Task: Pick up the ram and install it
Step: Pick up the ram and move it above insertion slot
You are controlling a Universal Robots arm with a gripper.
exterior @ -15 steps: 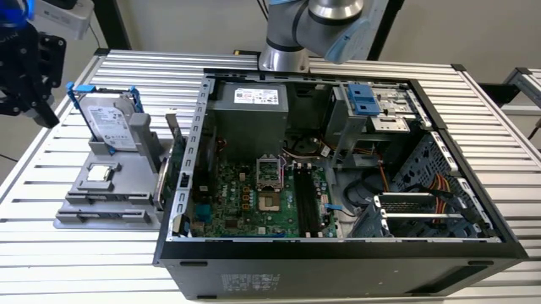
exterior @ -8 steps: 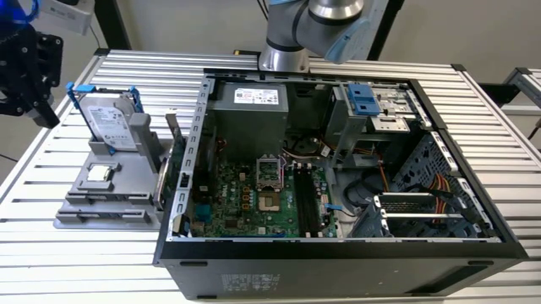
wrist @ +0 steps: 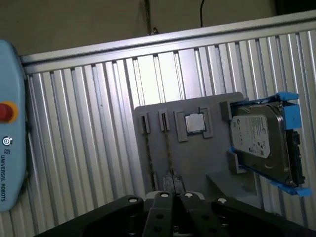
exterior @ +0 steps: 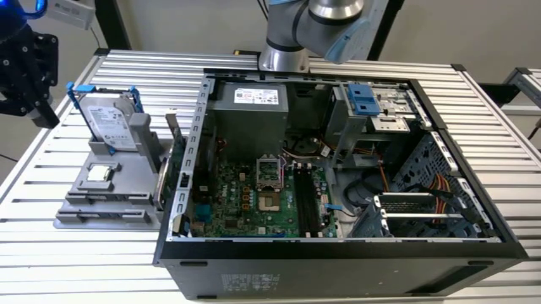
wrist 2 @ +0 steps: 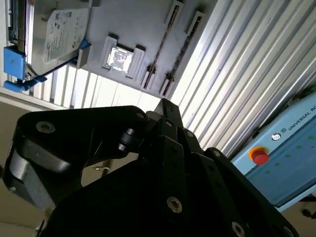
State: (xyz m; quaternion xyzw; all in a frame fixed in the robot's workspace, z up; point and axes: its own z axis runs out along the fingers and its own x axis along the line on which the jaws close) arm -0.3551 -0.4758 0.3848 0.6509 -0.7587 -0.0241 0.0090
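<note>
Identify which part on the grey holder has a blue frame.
The silver hard drive, standing upright; the flat square chip and the expansion card have no blue frame.

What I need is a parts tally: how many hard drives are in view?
1. The hard drive, in a blue frame, stands upright in the gray holder beside the computer case; the case's bays may hide more.

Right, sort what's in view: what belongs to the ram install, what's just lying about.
Job: ram in the gray holder tray; gripper; memory slots in the open computer case.
Lying about: hard drive in its blue frame; processor chip; expansion card; teach pendant.
</note>
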